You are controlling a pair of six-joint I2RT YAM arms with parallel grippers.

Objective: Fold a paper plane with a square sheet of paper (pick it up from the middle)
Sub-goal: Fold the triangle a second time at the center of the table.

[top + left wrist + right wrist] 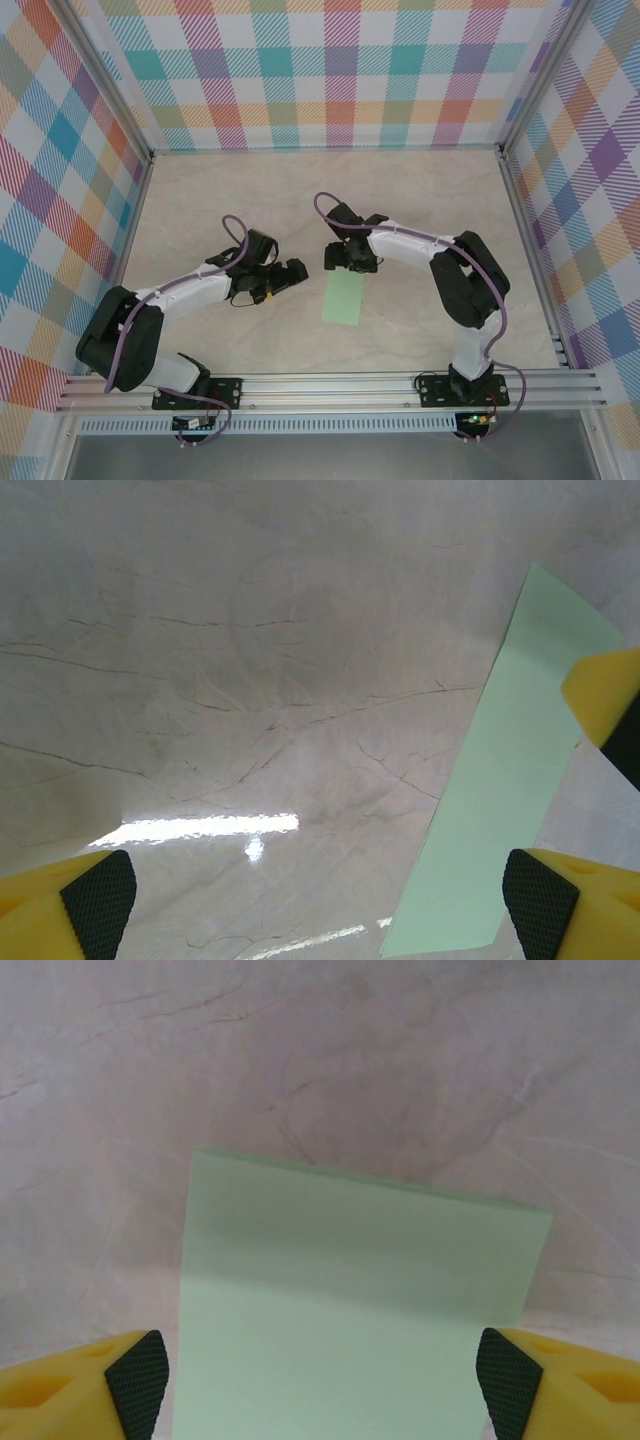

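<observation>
Along the bottom edge of the top view, a ribbed aluminium rail [330, 385] carries both arm bases. Just above it, the pale marble-look tabletop [200, 200] begins, smooth, glossy and crossed by thin brown veins.

A little right of the frame's centre lies the sheet of paper [345, 298], flat on the tabletop. It is thin, matte and mint green, and it shows as a narrow rectangle with crisp straight edges and square corners. Its long axis runs from bottom to top of the frame, with the upper end leaning slightly right. No pointed end shows.

Left of the sheet is the left pincer [288, 278], aimed toward it. In the left wrist view this pincer [320, 900] is spread wide, its yellow fingers with black textured pads in the two lower corners. It holds nothing, and the sheet's lower end and bare tabletop lie between the fingers. The sheet [500, 810] slants from bottom centre to upper right.

At the sheet's upper short end sits the right pincer [347, 262]. In the right wrist view this pincer [325, 1375] is also wide apart, and the sheet [350, 1310] lies between its pads. Whether the pads touch the paper's edges I cannot tell.

Farthest off, plaid-patterned wall panels [330, 70] in pastel checks close the top and sides.
</observation>
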